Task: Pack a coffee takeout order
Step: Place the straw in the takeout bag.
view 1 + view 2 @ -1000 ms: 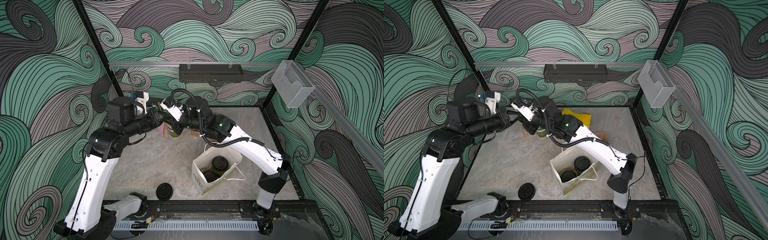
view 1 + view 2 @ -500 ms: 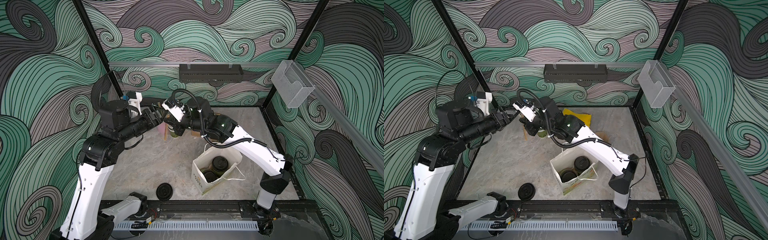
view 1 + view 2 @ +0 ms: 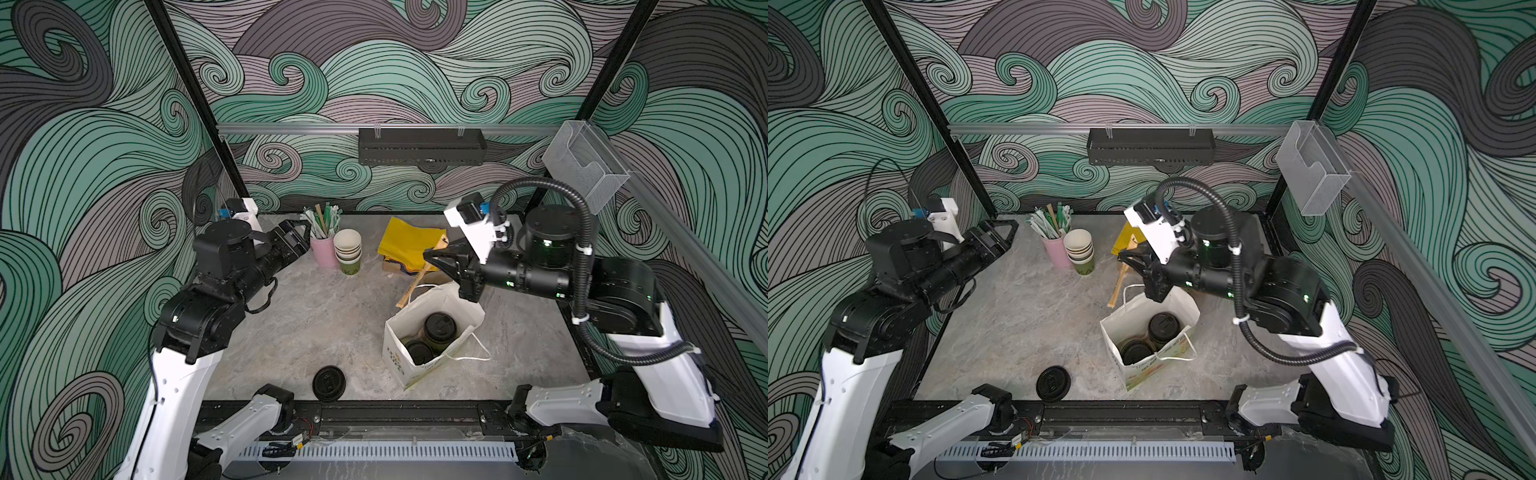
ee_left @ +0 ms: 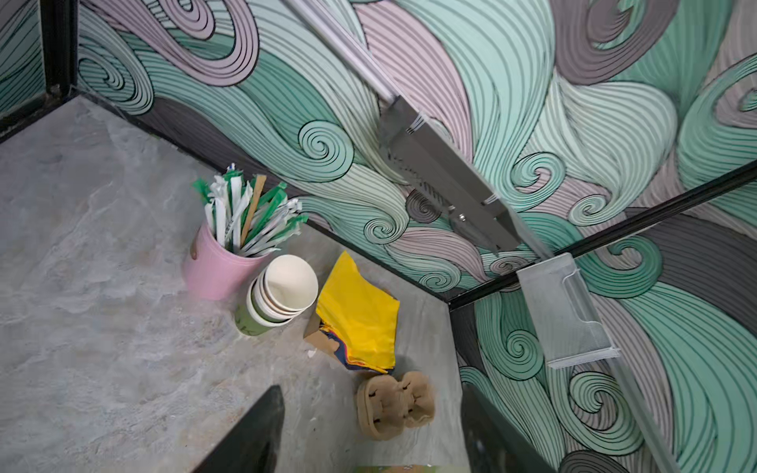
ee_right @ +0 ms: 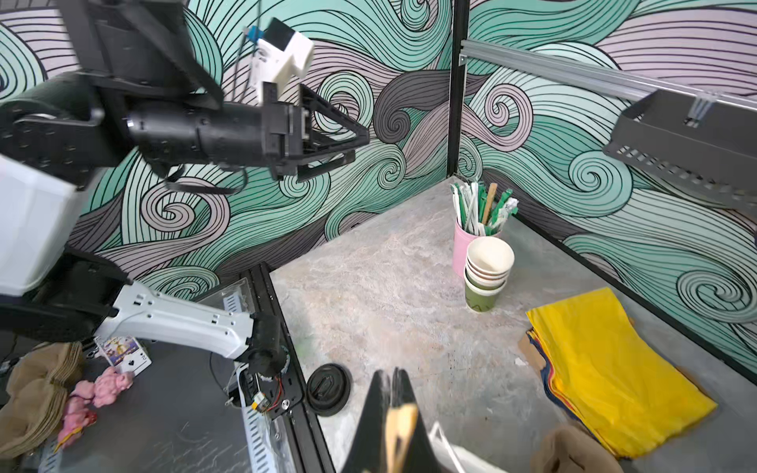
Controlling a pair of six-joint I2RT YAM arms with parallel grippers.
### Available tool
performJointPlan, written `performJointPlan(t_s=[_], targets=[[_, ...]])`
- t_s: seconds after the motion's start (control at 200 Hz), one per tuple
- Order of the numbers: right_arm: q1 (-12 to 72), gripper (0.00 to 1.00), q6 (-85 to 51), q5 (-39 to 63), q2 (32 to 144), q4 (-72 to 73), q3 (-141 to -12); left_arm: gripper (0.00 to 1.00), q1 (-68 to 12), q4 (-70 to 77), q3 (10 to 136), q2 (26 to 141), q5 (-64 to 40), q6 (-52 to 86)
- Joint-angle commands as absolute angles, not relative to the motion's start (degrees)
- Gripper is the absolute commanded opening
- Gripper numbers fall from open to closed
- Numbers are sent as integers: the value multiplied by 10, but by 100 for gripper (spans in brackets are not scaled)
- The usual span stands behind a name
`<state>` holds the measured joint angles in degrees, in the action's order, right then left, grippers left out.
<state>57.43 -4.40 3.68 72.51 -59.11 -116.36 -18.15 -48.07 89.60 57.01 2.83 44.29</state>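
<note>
Fingers (image 5: pixel 327 164) of left gripper (image 3: pixel 306 235): spread, upper left of centre, near pink plastic cup of wrapped straws (image 3: pixel 324 251). On right gripper (image 3: pixel 425 254), fingers pressed together, pinching tan flat stick (image 3: pixel 409 289), right of centre. Stacked olive-green paper cups (image 3: pixel 348 254): upper centre. Two black-lidded cups (image 3: pixel 438 328): inside white paper bag (image 3: pixel 395 355), lower centre. Folded yellow paper napkins (image 3: pixel 409 243): upper centre. Loose round black plastic lid (image 3: pixel 329 383): bottom centre.
</note>
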Motion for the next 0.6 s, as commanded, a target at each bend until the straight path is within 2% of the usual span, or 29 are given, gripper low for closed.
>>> performJointPlan(t_s=[0.0, 0.175, 0.345, 0.595], targets=[[578, 0, -69, 32, 706, -680, -1132, 70, -184, -460, 892, 585, 30, 447], [579, 1, -78, 38, 648, -674, -1012, 69, -184, -455, 873, 597, 25, 452], [588, 1, -89, 30, 598, -562, -864, 69, -184, -452, 837, 588, 35, 476], [608, 2, -86, 66, 600, -496, -780, 68, -183, -461, 819, 572, 53, 485]])
